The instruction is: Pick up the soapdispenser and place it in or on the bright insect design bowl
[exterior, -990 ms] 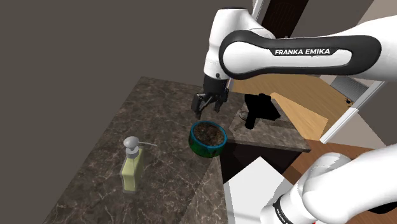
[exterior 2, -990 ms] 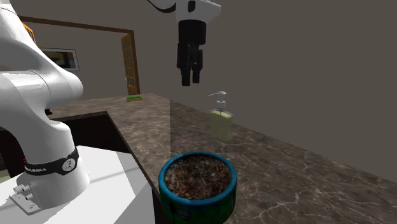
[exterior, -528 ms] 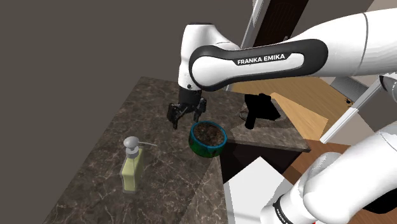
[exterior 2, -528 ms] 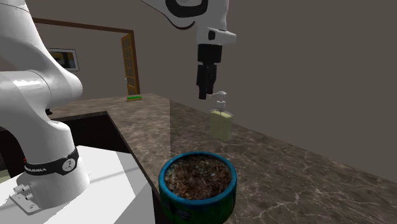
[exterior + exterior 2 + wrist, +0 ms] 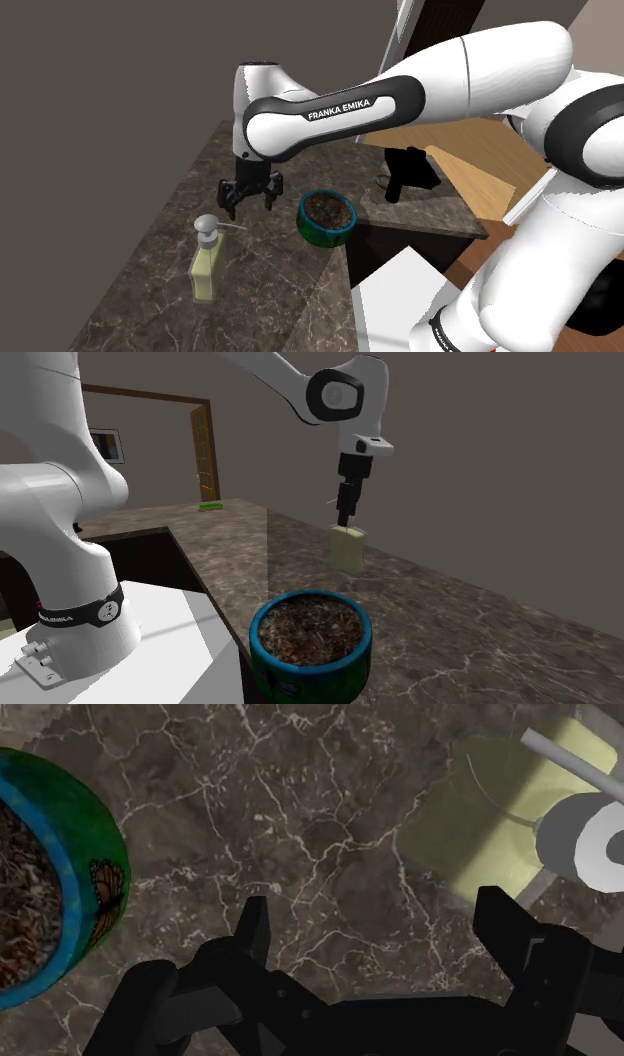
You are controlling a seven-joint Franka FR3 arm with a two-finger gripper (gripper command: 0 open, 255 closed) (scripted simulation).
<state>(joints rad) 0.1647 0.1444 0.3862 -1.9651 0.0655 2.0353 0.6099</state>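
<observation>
Hand (image 5: 248, 198) hovers above the bench (image 5: 150, 270) with fingers apart and nothing between them. In the shoulder view it hangs between the bowl (image 5: 327, 218) and the soap dispenser (image 5: 205, 262), nearer the dispenser's pump. In the wrist view the dispenser lies beyond one finger and the bowl beyond the other, so the hand is not yet centred on the bottle.

The dispenser stands upright on the bench, well apart from the bowl, with a pale yellow-green body and a grey pump with a thin spout.

Handling, as a guess: stiff, fairly light, smooth-sided so likely slippery, and tall and narrow so easy to tip. Best hold is probably across the flat body below the pump neck, since the pump head looks too small and the spout too thin to hold.

Versus a second ago, the hand has left its spot over the bowl's far rim and swung across toward the dispenser — lower too, its fingers turned. Dispenser and bowl have not moved.
</observation>
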